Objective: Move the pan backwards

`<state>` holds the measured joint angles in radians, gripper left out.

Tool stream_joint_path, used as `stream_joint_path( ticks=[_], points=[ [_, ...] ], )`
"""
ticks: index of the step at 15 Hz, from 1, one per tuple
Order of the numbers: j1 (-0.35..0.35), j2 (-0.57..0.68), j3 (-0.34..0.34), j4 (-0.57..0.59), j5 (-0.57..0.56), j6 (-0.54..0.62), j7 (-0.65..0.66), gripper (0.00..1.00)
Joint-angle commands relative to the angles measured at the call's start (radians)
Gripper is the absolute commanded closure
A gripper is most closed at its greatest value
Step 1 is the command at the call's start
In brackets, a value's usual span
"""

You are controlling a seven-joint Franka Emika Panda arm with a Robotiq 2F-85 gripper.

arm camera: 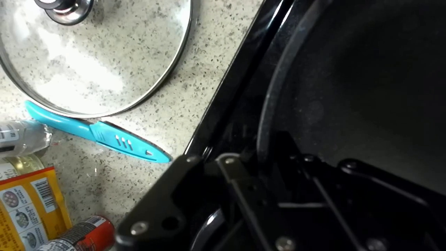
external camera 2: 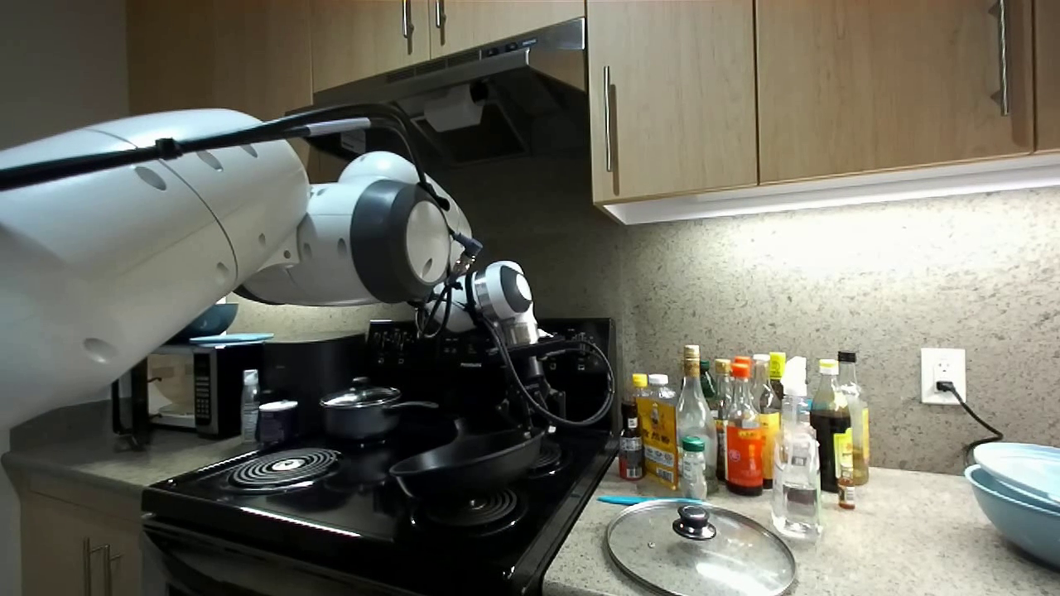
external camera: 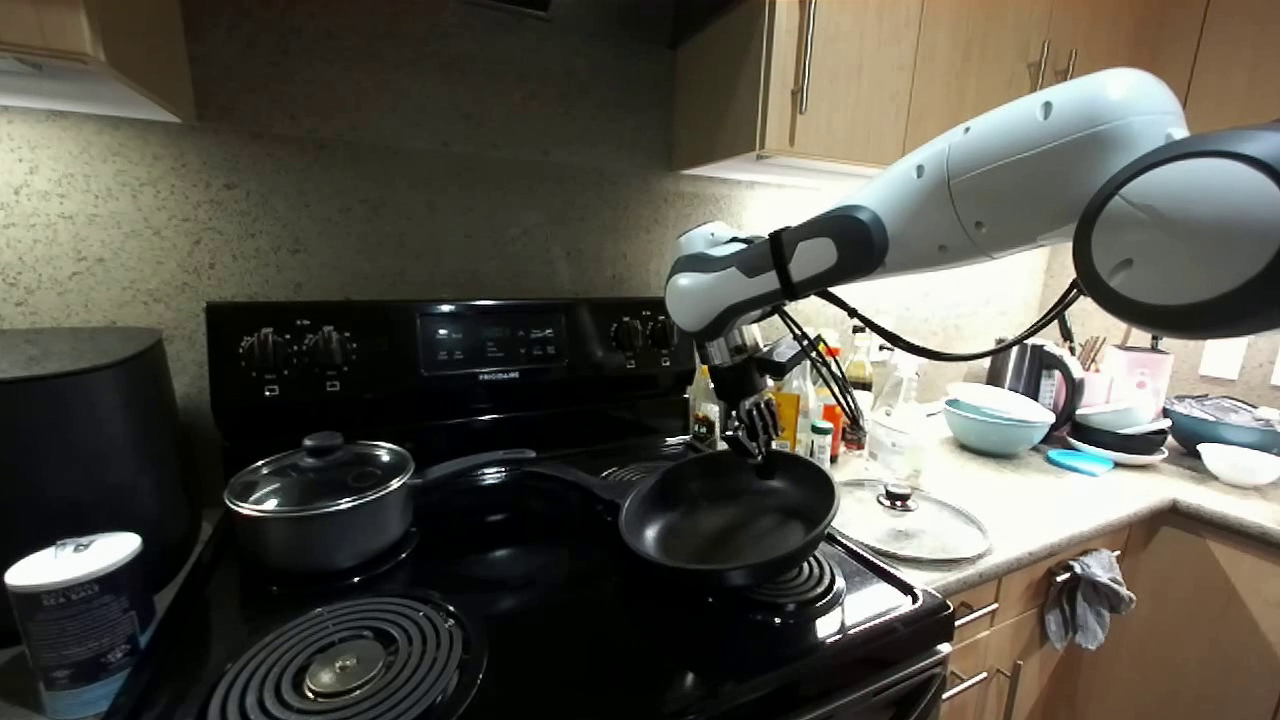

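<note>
The pan (external camera: 725, 520) is black, wide and shallow. In an exterior view its long handle (external camera: 570, 475) points back left, toward the steel pot. In an exterior view the pan (external camera 2: 468, 468) looks tilted, higher at the gripper's side and over the front burner. My gripper (external camera: 757, 455) points down at the far rim, one finger inside the pan and one outside; it also shows at the rim in an exterior view (external camera 2: 532, 429). In the wrist view the pan's rim (arm camera: 273, 94) runs between the fingers (arm camera: 267, 153), which look closed on it, though this area is dark.
A lidded pot (external camera: 325, 525) stands on the back left burner. A glass lid (external camera: 915, 520) and a blue sheathed knife (arm camera: 101, 134) lie on the counter beside the stove. Several bottles (external camera 2: 745, 439) stand behind the lid. The stove's control panel (external camera: 490, 345) rises at the back.
</note>
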<state>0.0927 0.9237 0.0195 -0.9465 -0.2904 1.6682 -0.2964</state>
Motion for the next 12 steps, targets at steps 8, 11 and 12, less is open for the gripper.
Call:
stream_joint_path(
  ticks=[8,11,12],
  points=[
    [0.010,-0.039,-0.029,-0.038,-0.012,0.073,0.147,0.12],
    [0.002,-0.008,-0.020,0.000,-0.001,0.061,0.121,0.17],
    [0.003,-0.009,-0.020,0.000,-0.001,0.061,0.123,0.12]
  ],
)
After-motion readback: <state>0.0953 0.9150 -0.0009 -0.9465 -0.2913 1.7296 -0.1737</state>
